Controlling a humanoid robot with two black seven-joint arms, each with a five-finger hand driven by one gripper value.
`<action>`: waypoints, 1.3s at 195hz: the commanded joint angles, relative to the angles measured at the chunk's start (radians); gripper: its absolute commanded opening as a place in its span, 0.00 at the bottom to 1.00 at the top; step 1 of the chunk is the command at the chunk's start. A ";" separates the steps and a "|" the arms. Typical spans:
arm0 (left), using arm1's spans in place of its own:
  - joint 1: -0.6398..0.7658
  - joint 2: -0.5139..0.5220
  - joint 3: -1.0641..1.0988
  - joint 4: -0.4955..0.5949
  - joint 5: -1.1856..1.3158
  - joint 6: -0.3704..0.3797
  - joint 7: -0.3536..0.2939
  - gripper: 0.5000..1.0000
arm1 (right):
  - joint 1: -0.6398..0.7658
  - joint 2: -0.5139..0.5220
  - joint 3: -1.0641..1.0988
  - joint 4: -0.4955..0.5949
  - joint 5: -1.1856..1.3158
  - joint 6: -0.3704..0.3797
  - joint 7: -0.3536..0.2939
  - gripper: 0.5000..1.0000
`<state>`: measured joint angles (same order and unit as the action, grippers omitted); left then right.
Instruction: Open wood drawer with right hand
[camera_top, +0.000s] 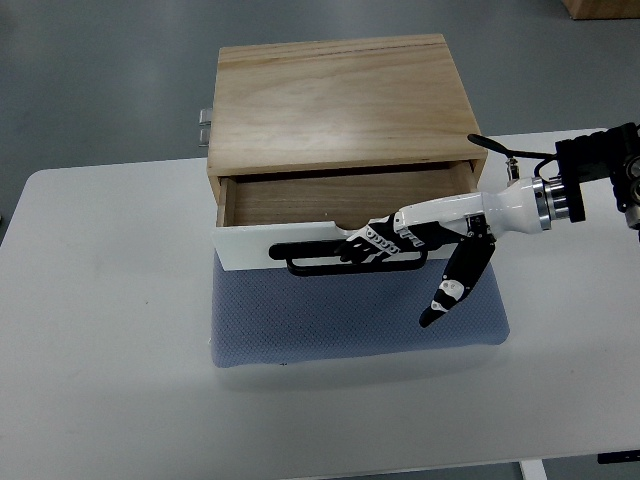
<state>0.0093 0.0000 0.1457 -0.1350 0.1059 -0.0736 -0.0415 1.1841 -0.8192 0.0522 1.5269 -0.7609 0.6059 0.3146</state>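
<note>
The right hand (400, 240) fingers (362, 247) hook the black handle (310, 262) of the part-open wood drawer (300, 215), above a blue mat (330, 325) on the desk (100, 330).

Right arm enters from the right edge, forearm running nearly level toward the left, white wrist shell behind a black and silver joint. Right hand (400, 243) extends leftward, palm down. Its fingers (365, 246) curl over a black handle (352, 262) and grasp it. The thumb (455, 285) hangs apart from the rest, pointing down and to the left, touching nothing. Left arm is out of view.
</note>
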 joint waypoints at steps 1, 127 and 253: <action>0.000 0.000 0.000 0.000 0.000 0.000 0.000 1.00 | -0.004 -0.023 0.002 0.036 0.000 0.005 0.000 0.90; 0.000 0.000 0.000 0.000 0.000 0.000 0.000 1.00 | -0.011 -0.080 0.057 0.059 0.023 0.005 -0.003 0.90; 0.000 0.000 0.000 0.000 0.000 0.000 0.000 1.00 | -0.015 -0.215 0.233 -0.223 0.488 0.005 0.000 0.91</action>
<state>0.0096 0.0000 0.1457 -0.1350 0.1059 -0.0736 -0.0414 1.1766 -1.0549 0.2831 1.4435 -0.3986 0.6109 0.3111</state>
